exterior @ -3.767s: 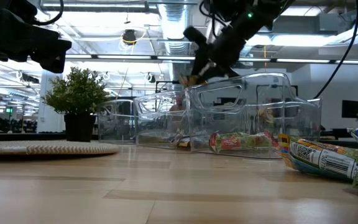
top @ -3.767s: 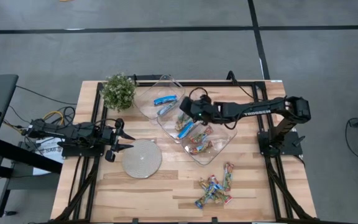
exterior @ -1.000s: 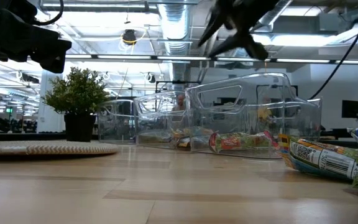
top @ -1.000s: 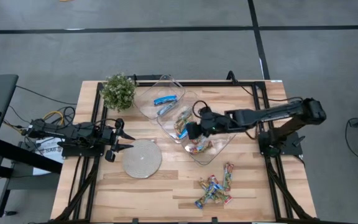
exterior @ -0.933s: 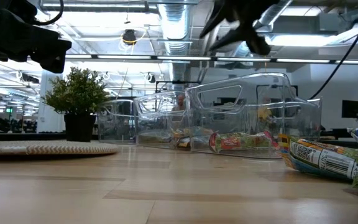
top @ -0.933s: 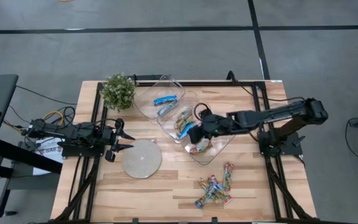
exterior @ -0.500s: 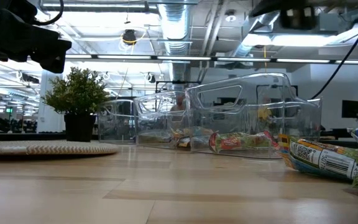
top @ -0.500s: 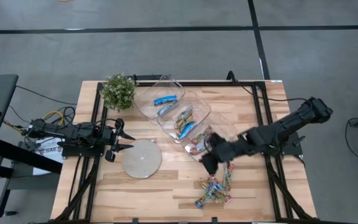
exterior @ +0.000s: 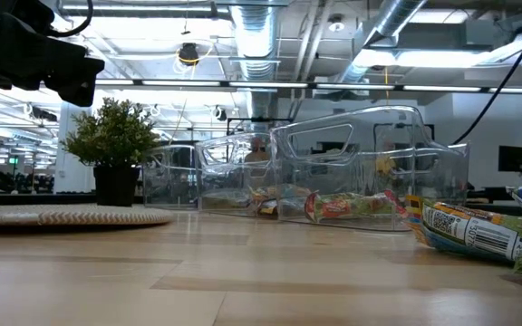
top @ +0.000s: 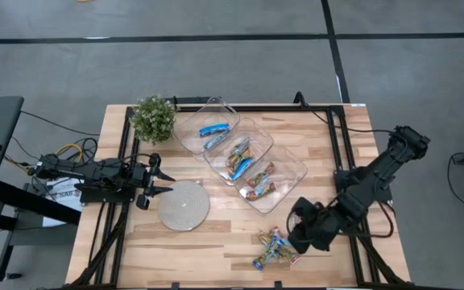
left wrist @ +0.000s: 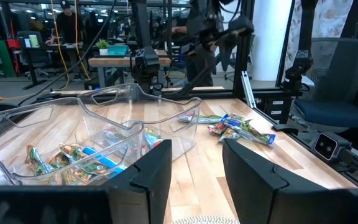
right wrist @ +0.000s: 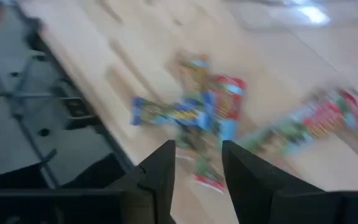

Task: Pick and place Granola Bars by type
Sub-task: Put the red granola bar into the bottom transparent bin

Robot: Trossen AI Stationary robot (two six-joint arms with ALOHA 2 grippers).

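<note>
The right gripper [top: 296, 234] hovers, jaws narrowly open and empty, over loose Granola Bars [top: 274, 248]; the left gripper [top: 153, 183] waits at far left, jaws narrowly open.

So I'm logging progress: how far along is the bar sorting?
Partly done: blue bars sit in the far tray, multicoloured ones in the near tray. Right gripper, empty, hovers at the loose pile left to sort. Left gripper waits beside the disc.

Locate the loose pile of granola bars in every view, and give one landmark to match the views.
High view: loose pile near the front edge, beside the right pincer.
Low view: far right edge.
Left wrist view: beyond the clear trays.
Right wrist view: centre.
Shared landmark: clear trays.
</note>
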